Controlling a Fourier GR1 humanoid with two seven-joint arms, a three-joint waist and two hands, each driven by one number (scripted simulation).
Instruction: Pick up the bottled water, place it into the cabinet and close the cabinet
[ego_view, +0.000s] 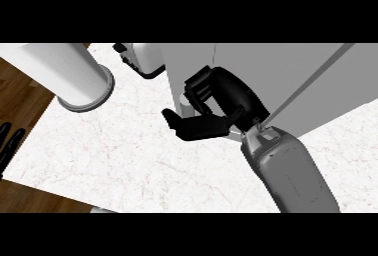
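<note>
Head view shows the right hand (214, 107) raised in front of the grey cabinet (310, 80), its grey forearm (291, 172) running up from the lower edge of the picture. The fingers (203, 82) are curled over at the top and the thumb (193, 127) juts out to the left below them. Between them a small pale shape is just visible, but whether this is the bottled water cannot be told; the bottle itself cannot be made out anywhere, so it is not clear whether the hand is clamped on anything or merely closed against the cabinet's left edge. The hand overlaps that edge of the cabinet, which fills the upper right of the view as flat grey panels.

Just left of the cabinet's upper part stands a white appliance with a dark base (142, 59), only partly in view. Further left, a white cylinder with a wider round foot (74, 75) stands at the corner of the white marbled surface (133, 160). Beyond the surface's left edge is dark wooden floor (22, 85). At the far left edge the left hand (9, 142) shows only as straight black fingers, open and resting, well apart from everything else.
</note>
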